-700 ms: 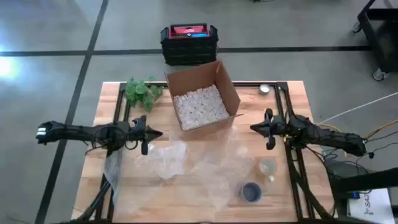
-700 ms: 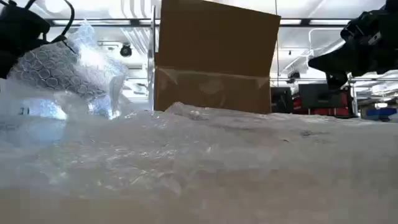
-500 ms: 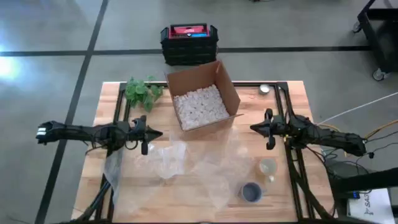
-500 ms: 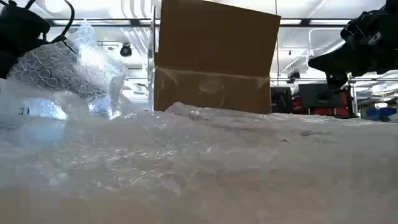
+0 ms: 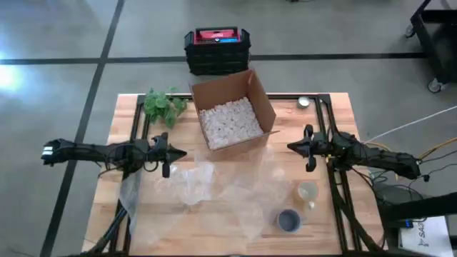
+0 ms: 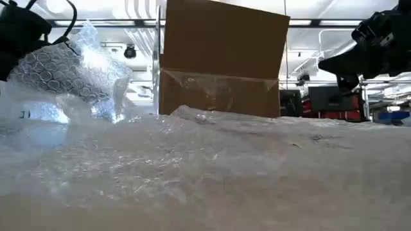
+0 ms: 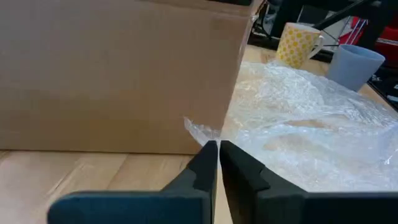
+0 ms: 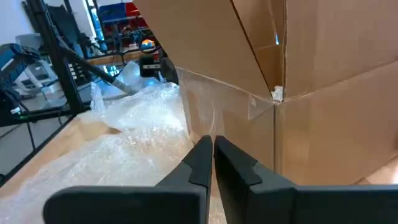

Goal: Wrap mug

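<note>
1. Left gripper hovers near the desk's left edge – fingers closed, empty.
2. Right gripper the same, right of the cardboard box.
3. Yellow mug and blue mug stand near the front-right corner, beside the bubble wrap.

No lettering, label or number can be made out on the cardboard box or the mugs.

Evenly lit from overhead, with faint, soft shadows. Glares white at the ceiling lights in the low view, glints off the bubble wrap. Blurs near foreground wrap and wrist-view fingers.
</note>
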`<action>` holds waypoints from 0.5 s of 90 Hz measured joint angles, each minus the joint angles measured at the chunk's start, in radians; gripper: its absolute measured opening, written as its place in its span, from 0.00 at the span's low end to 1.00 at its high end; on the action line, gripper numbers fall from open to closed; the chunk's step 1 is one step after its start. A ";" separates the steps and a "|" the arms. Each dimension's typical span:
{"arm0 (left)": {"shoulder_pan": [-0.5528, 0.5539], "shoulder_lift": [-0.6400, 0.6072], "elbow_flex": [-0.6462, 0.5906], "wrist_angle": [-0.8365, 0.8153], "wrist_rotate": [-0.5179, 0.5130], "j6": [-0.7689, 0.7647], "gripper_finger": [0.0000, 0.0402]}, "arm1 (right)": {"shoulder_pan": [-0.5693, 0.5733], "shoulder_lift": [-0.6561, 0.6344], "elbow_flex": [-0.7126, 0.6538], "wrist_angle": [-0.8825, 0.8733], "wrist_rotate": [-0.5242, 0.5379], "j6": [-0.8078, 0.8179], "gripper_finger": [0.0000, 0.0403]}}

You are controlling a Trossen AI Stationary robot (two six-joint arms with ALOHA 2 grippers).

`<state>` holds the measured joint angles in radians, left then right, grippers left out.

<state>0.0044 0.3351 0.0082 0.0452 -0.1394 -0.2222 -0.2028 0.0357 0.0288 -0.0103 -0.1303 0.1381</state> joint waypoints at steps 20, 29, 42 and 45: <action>0.000 0.000 0.000 0.000 0.000 0.000 0.02 | 0.000 0.000 0.000 0.000 0.000 0.000 0.01; 0.000 0.000 0.000 0.000 0.000 0.000 0.02 | 0.000 0.000 0.000 0.000 0.000 0.000 0.01; 0.000 0.000 0.000 0.031 -0.036 0.297 0.02 | 0.000 0.000 0.000 0.000 0.000 0.000 0.01; 0.001 0.000 0.000 0.042 -0.041 0.359 0.02 | 0.000 0.000 0.000 0.000 0.000 0.000 0.01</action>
<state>0.0051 0.3347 0.0086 0.0868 -0.1800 0.1368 -0.2029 0.0358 0.0288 -0.0104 -0.1303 0.1383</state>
